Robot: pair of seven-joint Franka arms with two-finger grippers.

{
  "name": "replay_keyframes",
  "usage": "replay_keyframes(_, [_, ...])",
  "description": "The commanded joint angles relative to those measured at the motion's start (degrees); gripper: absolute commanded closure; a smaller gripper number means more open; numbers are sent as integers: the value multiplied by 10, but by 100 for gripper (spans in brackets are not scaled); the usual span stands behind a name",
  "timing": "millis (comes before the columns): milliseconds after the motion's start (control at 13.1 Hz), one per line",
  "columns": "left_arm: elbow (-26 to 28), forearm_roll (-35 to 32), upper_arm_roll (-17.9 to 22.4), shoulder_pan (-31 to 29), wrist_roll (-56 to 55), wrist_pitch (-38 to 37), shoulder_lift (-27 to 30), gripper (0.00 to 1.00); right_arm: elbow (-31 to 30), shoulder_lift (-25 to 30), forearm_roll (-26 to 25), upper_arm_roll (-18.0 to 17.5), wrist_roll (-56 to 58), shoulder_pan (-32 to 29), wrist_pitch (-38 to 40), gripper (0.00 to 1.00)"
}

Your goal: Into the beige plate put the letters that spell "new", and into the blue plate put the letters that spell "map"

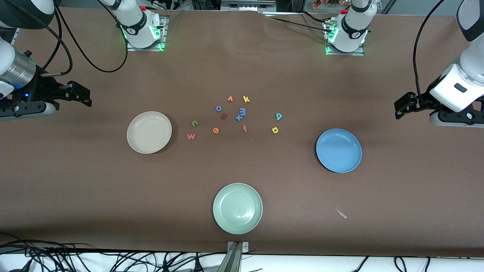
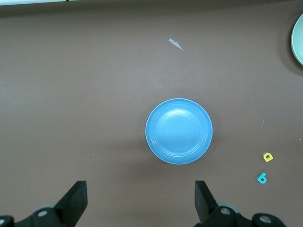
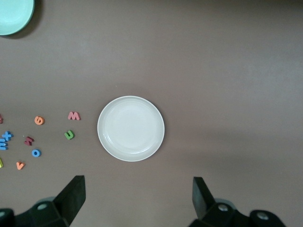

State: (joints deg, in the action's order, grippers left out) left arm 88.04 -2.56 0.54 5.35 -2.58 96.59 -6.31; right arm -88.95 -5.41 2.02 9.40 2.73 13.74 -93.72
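Your left hand [image 1: 401,107] and right hand [image 1: 84,96] wait wide open, empty. The green n [image 1: 194,123] beside the beige plate [image 1: 134,145] looks light and soft (likely squashy): pinch its edges.

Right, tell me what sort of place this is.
Probably a robotics lab: two white robot arms bolted along a brown-covered table, loose black cables at its edge, and small coloured foam letters set between round plastic plates as a sorting exercise.
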Motion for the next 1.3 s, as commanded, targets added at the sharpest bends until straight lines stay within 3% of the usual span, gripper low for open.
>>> replay_keyframes(0, [-1,12,2,-1,6,-4,4,0,17,8,8,-4,7,1,11,0])
replay_keyframes(1219, [-1,9,-2,4,13,-11,-7,0,7,-19,-2,-12,51,4,52,0])
